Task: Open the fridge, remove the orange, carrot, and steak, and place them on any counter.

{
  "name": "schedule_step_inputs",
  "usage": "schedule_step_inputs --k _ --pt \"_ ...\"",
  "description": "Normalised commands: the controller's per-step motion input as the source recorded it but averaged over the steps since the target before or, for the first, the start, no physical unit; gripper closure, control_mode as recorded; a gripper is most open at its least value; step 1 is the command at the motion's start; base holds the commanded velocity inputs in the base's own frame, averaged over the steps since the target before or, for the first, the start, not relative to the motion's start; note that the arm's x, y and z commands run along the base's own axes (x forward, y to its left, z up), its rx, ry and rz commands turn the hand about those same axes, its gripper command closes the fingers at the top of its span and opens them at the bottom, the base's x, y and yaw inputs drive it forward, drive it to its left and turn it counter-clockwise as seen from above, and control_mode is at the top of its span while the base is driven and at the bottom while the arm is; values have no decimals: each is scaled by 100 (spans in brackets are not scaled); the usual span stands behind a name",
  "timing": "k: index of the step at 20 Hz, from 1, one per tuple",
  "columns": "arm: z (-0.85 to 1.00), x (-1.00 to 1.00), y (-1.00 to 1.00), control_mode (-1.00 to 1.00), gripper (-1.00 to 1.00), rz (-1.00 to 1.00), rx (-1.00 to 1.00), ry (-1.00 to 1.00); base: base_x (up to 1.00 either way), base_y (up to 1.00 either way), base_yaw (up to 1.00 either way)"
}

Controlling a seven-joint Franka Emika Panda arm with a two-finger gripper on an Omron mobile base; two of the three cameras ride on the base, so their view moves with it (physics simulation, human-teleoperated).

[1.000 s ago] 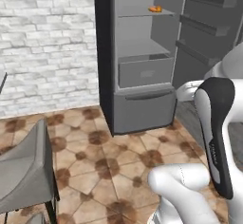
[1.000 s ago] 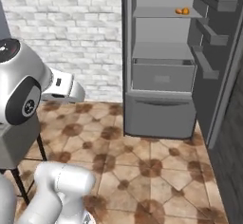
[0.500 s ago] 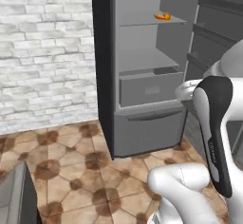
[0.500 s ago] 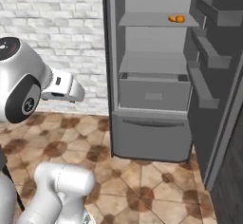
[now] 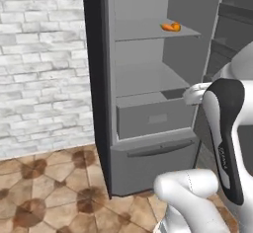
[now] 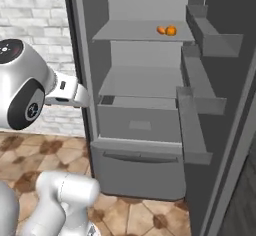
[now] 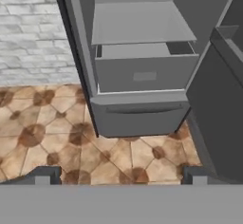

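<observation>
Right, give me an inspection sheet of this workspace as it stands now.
Surface: brown patterned tile floor; no counter seen.
Job's things: fridge open, door swung right; orange and carrot side by side on the upper shelf; steak not seen.
Clutter: nothing seen.
Hand: fingertips wide apart, holding nothing, short of the fridge.
Cables: nothing seen.
Surroundings: white brick wall left of the fridge; drawer partly pulled out.

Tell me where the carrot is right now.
The carrot lies on the upper shelf inside the open fridge, toward the right end, just left of the orange; in the left base view the two overlap.
</observation>
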Motion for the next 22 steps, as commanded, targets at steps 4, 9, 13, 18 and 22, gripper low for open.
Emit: schedule_step_inputs --k 4,9,13,18,22 --pt "0 0 0 100 -100 0 0 0 82 -39 -1" --pt "0 0 0 100 -100 0 0 0 77 -38 0" --pt "0 0 0 100 -100 0 0 0 78 -39 0" --pt "0 0 0 100 -100 0 0 0 81 -27 0" --pt "0 0 0 100 -100 0 0 0 83 -2 0"
